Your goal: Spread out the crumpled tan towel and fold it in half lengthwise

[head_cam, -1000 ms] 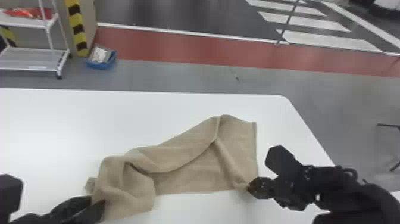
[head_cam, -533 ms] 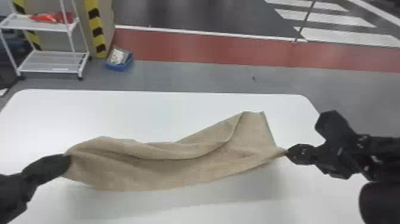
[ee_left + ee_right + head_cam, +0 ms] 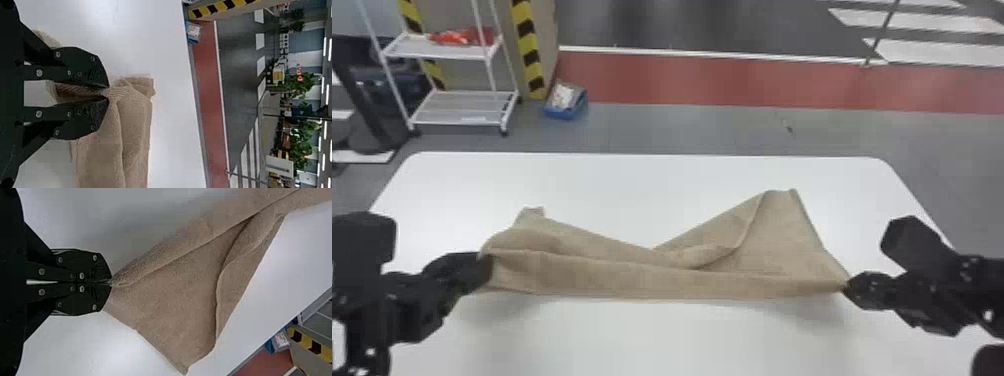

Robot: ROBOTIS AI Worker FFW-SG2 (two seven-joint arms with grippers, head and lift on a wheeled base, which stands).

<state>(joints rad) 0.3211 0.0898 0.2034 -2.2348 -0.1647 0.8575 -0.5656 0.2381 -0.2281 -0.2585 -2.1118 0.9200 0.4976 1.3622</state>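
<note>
Across the white table (image 3: pixel 652 340), the tan towel (image 3: pixel 642 280) is stretching sideways between the left gripper (image 3: pixel 482 265) and the right gripper (image 3: pixel 850 288). In the left wrist view, the left gripper's fingers (image 3: pixel 84 64) are clamping on a bunched piece of towel, which is passing between them and spreading out past their tips. In the right wrist view, the right gripper's fingers (image 3: pixel 84 260) are closing together on a corner of the towel, pinching it at their very tips. Along the side nearer the robot, the towel is running fairly straight from one gripper to the other, and soft shadows are falling on the table beneath both ends. On its far side, the cloth is rising into a small peak at the left and a broader one at the right, and is dipping between them. Right of the middle, a loose fold is curling over the cloth, and creases are running lengthwise toward the left gripper.
</note>
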